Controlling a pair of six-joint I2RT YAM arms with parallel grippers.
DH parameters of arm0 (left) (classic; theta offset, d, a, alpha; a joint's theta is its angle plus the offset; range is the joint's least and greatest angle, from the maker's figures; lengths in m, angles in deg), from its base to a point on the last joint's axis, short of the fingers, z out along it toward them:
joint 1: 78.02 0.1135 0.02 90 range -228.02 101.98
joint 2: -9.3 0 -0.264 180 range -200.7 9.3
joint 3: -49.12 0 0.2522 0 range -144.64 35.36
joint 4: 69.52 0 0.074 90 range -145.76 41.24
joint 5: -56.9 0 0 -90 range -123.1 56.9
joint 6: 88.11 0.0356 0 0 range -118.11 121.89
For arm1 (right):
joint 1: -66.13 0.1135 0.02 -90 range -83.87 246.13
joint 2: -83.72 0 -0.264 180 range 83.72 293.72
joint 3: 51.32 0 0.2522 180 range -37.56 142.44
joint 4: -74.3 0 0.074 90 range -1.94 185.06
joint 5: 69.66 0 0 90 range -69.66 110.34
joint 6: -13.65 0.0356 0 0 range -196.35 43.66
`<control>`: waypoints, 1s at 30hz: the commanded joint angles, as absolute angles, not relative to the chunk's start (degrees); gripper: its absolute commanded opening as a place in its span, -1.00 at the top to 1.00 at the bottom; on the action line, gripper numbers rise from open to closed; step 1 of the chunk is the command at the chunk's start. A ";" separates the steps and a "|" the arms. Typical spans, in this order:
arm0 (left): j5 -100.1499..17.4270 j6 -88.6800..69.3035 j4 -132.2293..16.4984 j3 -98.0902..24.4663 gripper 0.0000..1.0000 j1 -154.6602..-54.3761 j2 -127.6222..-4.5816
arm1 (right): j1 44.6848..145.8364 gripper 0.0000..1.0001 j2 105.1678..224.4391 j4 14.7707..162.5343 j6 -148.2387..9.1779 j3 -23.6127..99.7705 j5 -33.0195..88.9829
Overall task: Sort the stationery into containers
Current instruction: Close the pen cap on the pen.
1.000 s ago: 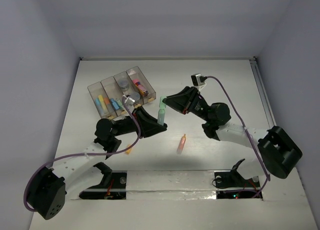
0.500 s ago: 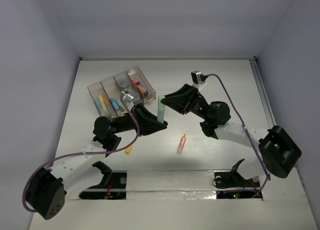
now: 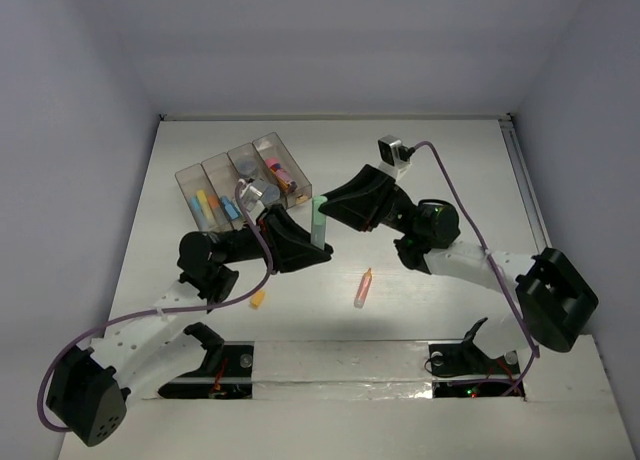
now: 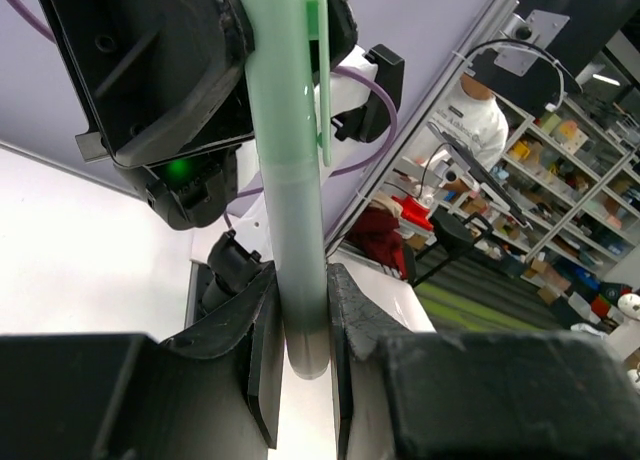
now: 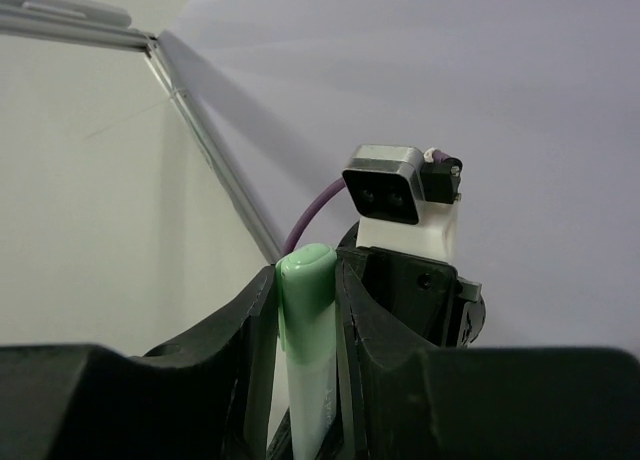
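Shifting a little up and to the left over the last second, the pale green plastic pen with a clipped cap (image 3: 319, 223) now sits just off the near right corner of the clear smoky-plastic four-compartment tray (image 3: 186, 185). The long orange marker (image 3: 362, 287) and the short orange piece (image 3: 258, 301) lie on the white table (image 3: 450, 170) where they were. The left arm's elbow has swung slightly leftward, and the right wrist has lifted a touch towards the far wall.

Both arms reach inward and meet at the pen, which stands roughly upright above the table between them. The left gripper (image 4: 300, 320) comes in from the lower left, its jaws narrow and clamped on the pen's lower barrel. The right gripper (image 5: 305, 290) comes in from the right, forearm angled up from the lower right, its jaws pinching the capped upper end. In the tray lie yellow, blue and pink pieces and grey round pots.
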State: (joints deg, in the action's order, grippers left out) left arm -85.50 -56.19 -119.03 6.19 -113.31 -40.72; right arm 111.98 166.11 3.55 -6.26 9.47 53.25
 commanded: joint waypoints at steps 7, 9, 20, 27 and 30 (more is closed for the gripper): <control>-77.31 -49.53 -146.56 -4.10 1.00 -112.74 -34.99 | 114.56 1.00 167.22 -7.58 -6.82 2.26 68.51; -77.66 -46.81 -144.10 -6.03 1.00 -112.74 -35.08 | 114.56 1.00 166.78 -3.55 -7.61 0.86 67.98; -78.54 -41.88 -136.88 -12.45 1.00 -112.74 -37.88 | 116.84 1.00 164.67 15.26 -16.04 -7.58 64.91; -80.30 -44.95 -139.69 -16.50 1.00 -112.74 -43.16 | 119.48 1.00 159.05 26.14 -24.85 -14.87 58.31; -80.04 -44.43 -139.08 -15.97 1.00 -112.74 -43.26 | 119.48 1.00 153.35 32.55 -28.68 -16.29 53.93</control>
